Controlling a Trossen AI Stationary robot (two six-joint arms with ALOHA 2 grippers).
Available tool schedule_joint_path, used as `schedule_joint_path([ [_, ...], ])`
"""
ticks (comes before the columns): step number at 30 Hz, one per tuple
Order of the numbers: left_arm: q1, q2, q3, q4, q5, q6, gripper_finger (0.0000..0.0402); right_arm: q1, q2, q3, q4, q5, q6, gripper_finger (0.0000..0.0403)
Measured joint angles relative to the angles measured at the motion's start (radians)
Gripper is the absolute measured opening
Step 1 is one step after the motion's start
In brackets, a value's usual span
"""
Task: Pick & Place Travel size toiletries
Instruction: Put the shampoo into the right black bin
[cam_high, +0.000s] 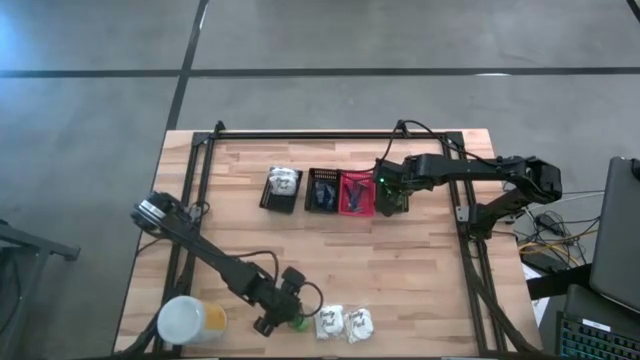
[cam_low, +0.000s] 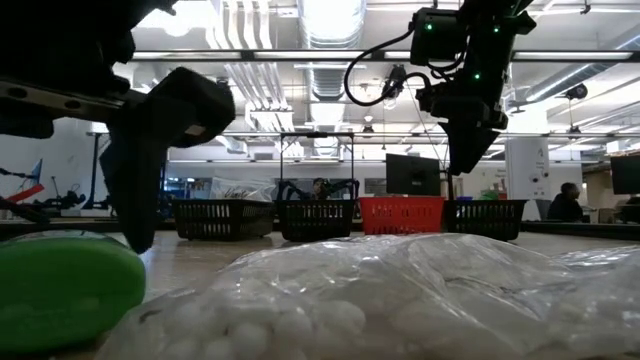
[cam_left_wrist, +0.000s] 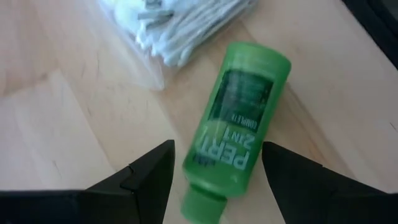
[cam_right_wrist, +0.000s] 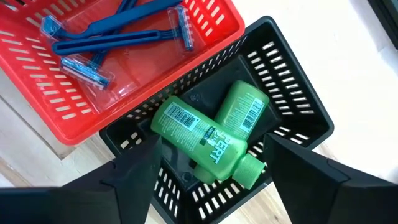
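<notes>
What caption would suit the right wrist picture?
Open right gripper above a black basket holding two green bottles, beside a red basket of blue razors.

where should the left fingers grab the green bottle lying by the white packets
Across the flat middle of the green bottle, coming straight down from above. It lies on its side on the table, and the open left gripper already straddles its narrow cap end; the wider body should hold steadier.

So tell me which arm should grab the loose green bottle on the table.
Left. The left gripper hangs open right over the green bottle; the right gripper is across the table above the black basket.
</notes>
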Motion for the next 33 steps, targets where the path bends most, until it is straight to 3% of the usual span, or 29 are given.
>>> schedule_joint_path([
  [10,0.0,0.033,0.0,0.044,0.019,0.036,0.024,0.0,0.001,0.0,-0.005,0.0,0.019,0.0291],
  [19,0.0,0.028,0.005,-0.008,0.003,-0.154,0.0153,0.0,0.001,0.0,-0.004,-0.049,0.019,0.0278],
  [25,0.002,0.014,0.047,-0.192,-0.127,-0.357,0.0149,0.0,0.0,0.0,0.012,-0.137,0.033,0.0255],
  [29,0.002,-0.023,0.069,-0.328,-0.237,-0.446,0.0149,0.0,0.001,0.0,0.093,-0.272,0.037,0.0242],
  [33,0.014,-0.077,0.069,-0.334,-0.383,-0.491,0.0147,0.0,0.001,0.0,0.225,-0.391,0.061,0.0234],
])
